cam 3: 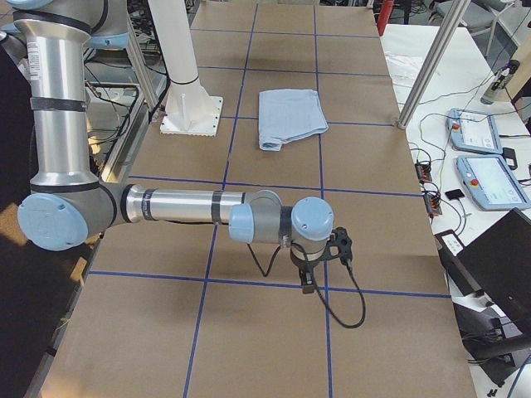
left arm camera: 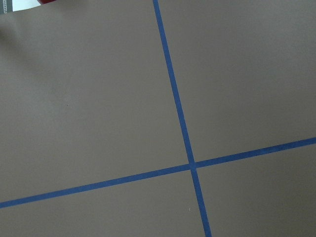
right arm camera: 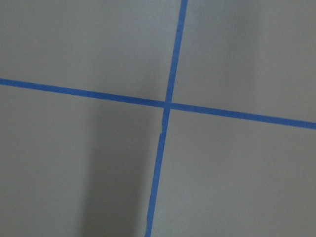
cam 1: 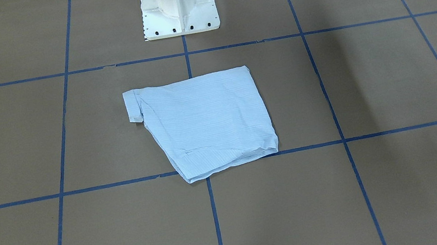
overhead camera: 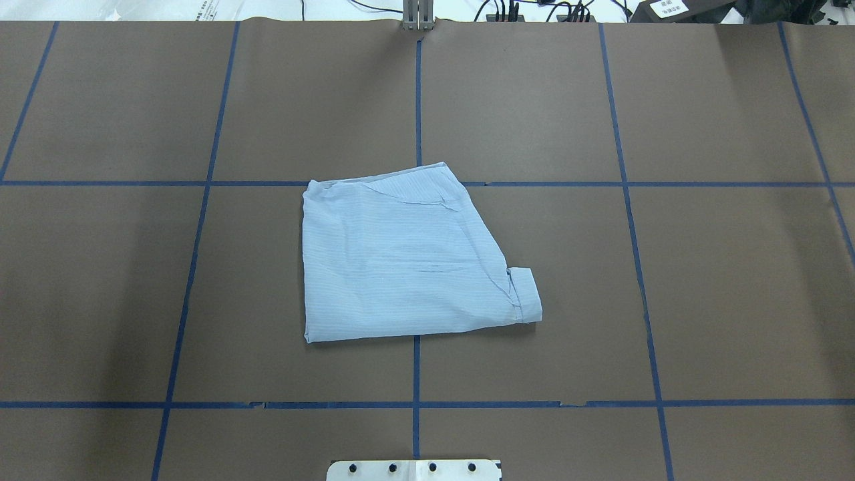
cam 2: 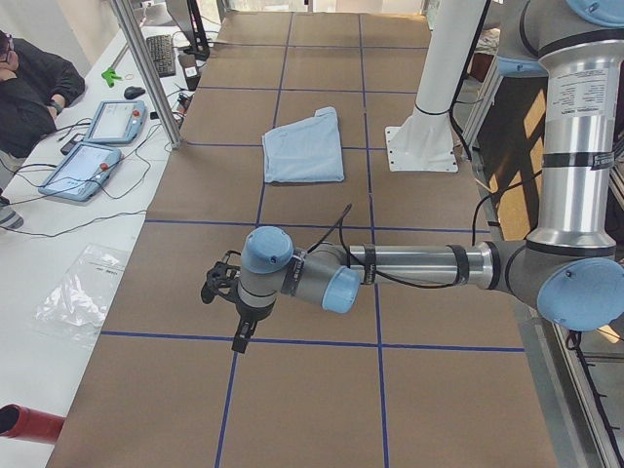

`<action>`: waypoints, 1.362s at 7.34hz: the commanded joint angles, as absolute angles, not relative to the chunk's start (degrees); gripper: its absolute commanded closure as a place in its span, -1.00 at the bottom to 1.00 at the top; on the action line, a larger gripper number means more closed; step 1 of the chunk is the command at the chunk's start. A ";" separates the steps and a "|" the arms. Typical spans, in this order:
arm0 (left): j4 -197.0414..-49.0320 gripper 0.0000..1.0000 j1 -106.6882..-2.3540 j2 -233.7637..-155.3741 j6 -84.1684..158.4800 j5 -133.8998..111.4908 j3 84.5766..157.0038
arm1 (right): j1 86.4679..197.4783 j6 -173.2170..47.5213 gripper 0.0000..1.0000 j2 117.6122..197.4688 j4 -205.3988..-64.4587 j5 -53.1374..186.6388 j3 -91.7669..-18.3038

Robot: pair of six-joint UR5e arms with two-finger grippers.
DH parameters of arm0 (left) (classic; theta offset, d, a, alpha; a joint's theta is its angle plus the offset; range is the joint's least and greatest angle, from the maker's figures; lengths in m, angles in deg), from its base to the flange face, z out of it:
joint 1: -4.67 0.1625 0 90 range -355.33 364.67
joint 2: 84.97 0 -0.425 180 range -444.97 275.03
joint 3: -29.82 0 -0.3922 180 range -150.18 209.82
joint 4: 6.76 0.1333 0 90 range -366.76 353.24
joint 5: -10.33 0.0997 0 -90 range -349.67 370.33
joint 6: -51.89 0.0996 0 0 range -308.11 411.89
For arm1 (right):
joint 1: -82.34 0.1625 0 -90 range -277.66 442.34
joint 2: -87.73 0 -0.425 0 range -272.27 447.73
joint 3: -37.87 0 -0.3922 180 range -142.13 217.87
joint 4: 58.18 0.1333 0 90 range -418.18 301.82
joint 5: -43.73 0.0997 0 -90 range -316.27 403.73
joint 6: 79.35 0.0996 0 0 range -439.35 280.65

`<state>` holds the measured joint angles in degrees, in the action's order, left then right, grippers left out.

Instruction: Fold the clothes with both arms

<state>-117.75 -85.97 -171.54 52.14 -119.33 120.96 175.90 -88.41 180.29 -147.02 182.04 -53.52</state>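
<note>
The clothes are one light blue striped shirt (overhead camera: 407,257), folded into a flat, roughly square packet at the table's centre, with a cuff sticking out at one corner (cam 1: 133,106). It also shows in both side views (cam 2: 304,146) (cam 3: 290,116). Neither arm touches it. The left arm (cam 2: 409,268) stretches low over the table's left end, far from the shirt, its gripper (cam 2: 240,339) pointing down. The right arm (cam 3: 191,207) mirrors it at the right end, gripper (cam 3: 309,286) also pointing down. I cannot tell whether either gripper is open or shut. Both wrist views show mostly brown paper and blue tape.
The white pedestal base (cam 1: 179,10) stands just behind the shirt. Blue tape lines (overhead camera: 417,100) grid the brown table cover. Beyond the far edge are teach pendants (cam 2: 93,161), cables, a metal post (cam 2: 146,68) and a seated person (cam 2: 29,88).
</note>
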 commanded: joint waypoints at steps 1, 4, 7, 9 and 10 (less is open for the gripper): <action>-116.11 -0.99 -86.12 -170.14 51.71 -119.22 121.92 | 176.38 -80.82 -1.00 181.87 -145.72 183.47 -54.14; -100.67 -0.99 -85.94 -170.32 51.45 -123.84 128.15 | 176.38 -72.93 -1.00 181.69 -147.73 183.47 -58.01; -97.02 -0.99 -85.94 -170.32 51.27 -125.64 129.23 | 176.38 -73.02 -1.00 182.12 -148.01 182.78 -57.84; -97.02 -0.99 -85.94 -170.32 51.27 -125.55 129.75 | 176.38 -73.02 -1.00 182.39 -148.09 181.98 -58.02; -97.02 -0.99 -85.94 -170.32 51.27 -125.55 129.84 | 176.30 -73.19 -1.00 182.48 -148.09 178.85 -58.02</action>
<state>-97.07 -85.94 -170.32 51.27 -125.58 129.68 176.37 -73.06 182.36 -148.06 181.36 -57.99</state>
